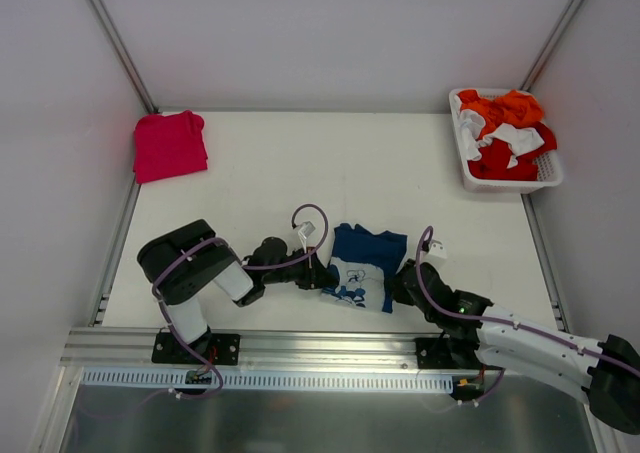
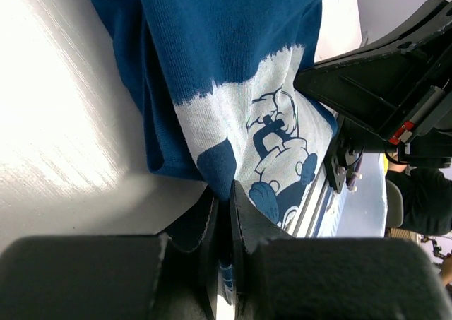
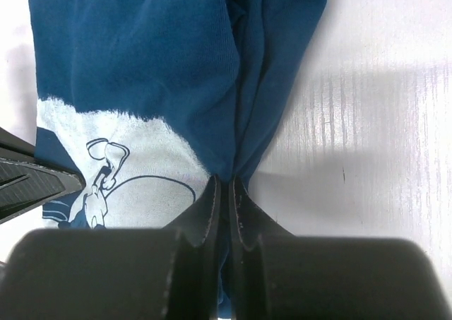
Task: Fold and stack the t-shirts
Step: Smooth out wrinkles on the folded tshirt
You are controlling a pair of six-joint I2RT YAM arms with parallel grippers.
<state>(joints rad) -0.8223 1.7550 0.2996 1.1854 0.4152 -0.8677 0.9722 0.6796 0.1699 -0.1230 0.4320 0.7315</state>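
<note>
the blue t-shirt (image 1: 365,258) lies bunched on the table (image 1: 300,163) close to the near edge, between the two arms. its near half shows a white printed panel with a cartoon figure, face up; the far half is plain blue.

left gripper (image 1: 322,273): at the shirt's left edge, touching it. in the left wrist view we see the jaws pressed together with a fold of blue cloth pinched between them. from the tips the shirt spreads away across the table, the printed panel just beyond the grip.

right gripper (image 1: 400,283): at the shirt's right edge, touching it. in the right wrist view the jaws are together and clamped on the cloth where a crease runs straight away from the tips. in that view the printed panel sits left of the grip and table surface right of it.

the shirt spans the gap between the two grippers, held at opposite sides.

the pinkish-red t-shirt (image 1: 170,145) lies folded in the far left corner of the table, well apart from both grippers.

a white basket (image 1: 512,184) in the far right corner holds orange, red and white cloth.
</note>
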